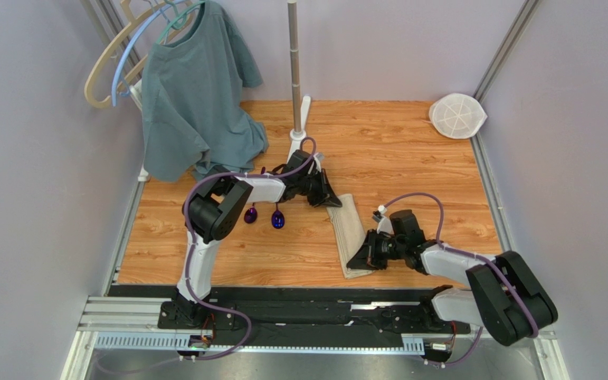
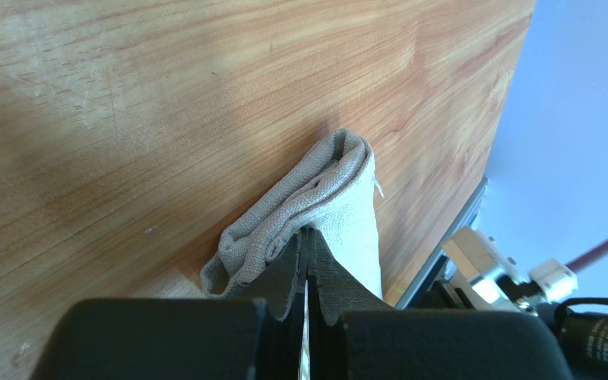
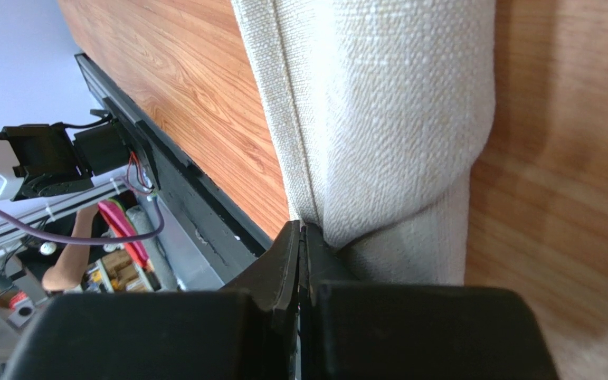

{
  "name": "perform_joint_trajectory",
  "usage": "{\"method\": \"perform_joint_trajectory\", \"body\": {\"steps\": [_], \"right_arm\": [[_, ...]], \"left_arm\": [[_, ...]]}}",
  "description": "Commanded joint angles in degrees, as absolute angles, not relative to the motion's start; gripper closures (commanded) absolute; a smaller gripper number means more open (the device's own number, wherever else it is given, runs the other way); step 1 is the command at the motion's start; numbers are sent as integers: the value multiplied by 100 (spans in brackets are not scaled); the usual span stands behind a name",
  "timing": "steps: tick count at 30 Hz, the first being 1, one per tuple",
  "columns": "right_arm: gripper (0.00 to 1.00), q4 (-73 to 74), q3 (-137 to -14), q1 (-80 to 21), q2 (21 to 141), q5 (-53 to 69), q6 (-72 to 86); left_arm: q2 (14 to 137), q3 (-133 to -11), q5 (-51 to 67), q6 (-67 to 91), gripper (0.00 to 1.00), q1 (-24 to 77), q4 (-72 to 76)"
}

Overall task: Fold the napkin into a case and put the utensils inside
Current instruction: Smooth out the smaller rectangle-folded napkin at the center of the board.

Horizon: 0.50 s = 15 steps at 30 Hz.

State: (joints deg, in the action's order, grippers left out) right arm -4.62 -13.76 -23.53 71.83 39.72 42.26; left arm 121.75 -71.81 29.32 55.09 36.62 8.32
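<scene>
Two purple spoons, one folded beige napkin, one grey-green T-shirt, at least three hangers, one white mesh disc, one upright metal pole, two grippers

The napkin is coarse, matt beige woven cloth with an open weave and a stitched hem. Under it the table is smooth wood-grain board with a faint satin sheen and small scuffs. Nipped onto the napkin, the left gripper and right gripper look like matt black plastic. Left of the napkin, the spoons have glossy purple bowls. Behind the napkin stands a dull brushed-metal pole, and left of that hangs a soft, matt grey-green cloth T-shirt.
</scene>
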Motion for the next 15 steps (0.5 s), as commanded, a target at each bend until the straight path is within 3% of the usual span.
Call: {"method": "perform_joint_trajectory", "body": {"steps": [1, 5, 10, 12, 15], "right_arm": [[100, 604, -1563, -2382, 6357, 3551, 4053], [100, 1055, -1863, -2268, 5801, 3235, 3920], [100, 660, -1829, -2118, 7037, 3454, 3841], [100, 659, -1837, -2118, 7172, 3270, 3745], [100, 1097, -2212, -2118, 6953, 3085, 3517]], "left_arm": [[12331, -7392, 2777, 5282, 100, 3577, 729], [12305, -7392, 2961, 5221, 100, 3560, 939], [12050, -7488, 3111, 4835, 99, 3568, 897], [11902, -7689, 3208, 4511, 94, 3568, 564], [11525, -7769, 3270, 4159, 74, 3568, 291]]}}
